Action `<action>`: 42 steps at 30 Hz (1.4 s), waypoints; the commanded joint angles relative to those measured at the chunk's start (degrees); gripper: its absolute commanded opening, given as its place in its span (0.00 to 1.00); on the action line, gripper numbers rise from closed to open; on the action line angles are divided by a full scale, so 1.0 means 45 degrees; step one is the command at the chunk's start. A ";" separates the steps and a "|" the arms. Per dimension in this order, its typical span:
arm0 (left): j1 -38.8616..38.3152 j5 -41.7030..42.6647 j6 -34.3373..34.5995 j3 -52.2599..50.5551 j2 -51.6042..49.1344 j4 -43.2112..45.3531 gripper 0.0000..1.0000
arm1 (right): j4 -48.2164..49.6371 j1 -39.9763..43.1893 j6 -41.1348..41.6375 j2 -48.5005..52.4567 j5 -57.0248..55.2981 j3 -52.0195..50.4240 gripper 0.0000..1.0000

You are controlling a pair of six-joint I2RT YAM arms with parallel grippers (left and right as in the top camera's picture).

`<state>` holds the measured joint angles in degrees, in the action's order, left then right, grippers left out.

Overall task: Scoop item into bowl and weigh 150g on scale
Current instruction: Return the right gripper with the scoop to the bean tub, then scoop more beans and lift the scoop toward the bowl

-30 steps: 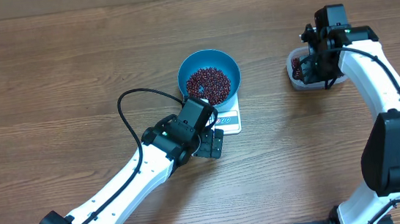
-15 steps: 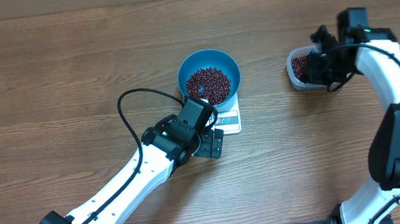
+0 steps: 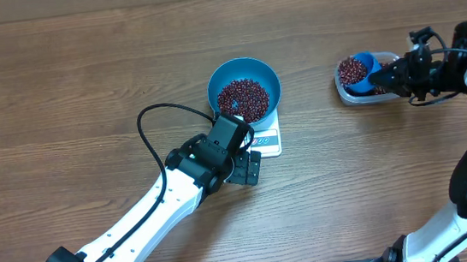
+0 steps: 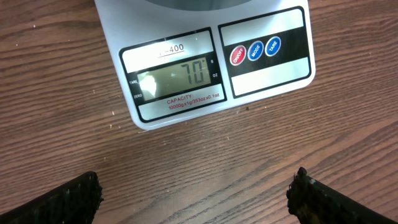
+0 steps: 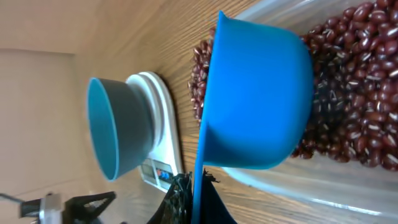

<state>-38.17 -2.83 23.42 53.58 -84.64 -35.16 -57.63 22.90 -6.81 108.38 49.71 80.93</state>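
**Beans in the bowl on the scale, scoop held over the tub**

Overhead: the blue bowl (image 3: 243,78) sits on the white scale (image 3: 267,141) near the middle of the wooden table (image 3: 66,87), with a heap of dark red beans (image 3: 242,98) inside it. The left gripper (image 3: 247,167) hovers just in front of the scale's panel. On the right, the right gripper (image 3: 402,74) reaches over the clear tub (image 3: 352,95), which also holds beans, and carries a small blue scoop (image 3: 365,64).

Left wrist: the two dark fingertips (image 4: 67,200) stand wide apart above bare wood, holding nothing. The panel shows "400" above the display, digits that look like 70, "TARE" and "ZERO" at the left, and red print: "CAPACITY: 10000g x1g/353oz x0.1oz". The three round buttons, one red and two blue, carry lettering too small to read with certainty.

Right wrist: the fingers are clamped tight on the scoop's thin handle, and its cup hangs over the tub's beans. The bowl and scale show beyond, well apart.
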 commanded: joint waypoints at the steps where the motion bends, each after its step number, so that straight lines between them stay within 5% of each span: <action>1: -0.0015 -0.0044 -0.0257 -0.0063 0.0000 -0.0029 0.99 | -0.0180 0.0330 -0.0248 0.0005 0.1277 0.0015 0.04; 29: -0.0015 -0.0044 -0.0253 -0.0063 0.0000 -0.0034 1.00 | -0.0743 0.1525 -0.0204 -0.0083 0.0447 0.0253 0.04; 42: -0.0015 -0.0044 -0.0257 -0.0063 0.0000 -0.0029 1.00 | -0.3876 0.1525 -0.1928 -0.0248 0.1049 0.2890 0.04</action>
<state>-38.17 -2.85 23.42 53.58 -84.64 -35.16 -73.28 29.56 -10.74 108.38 50.57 90.35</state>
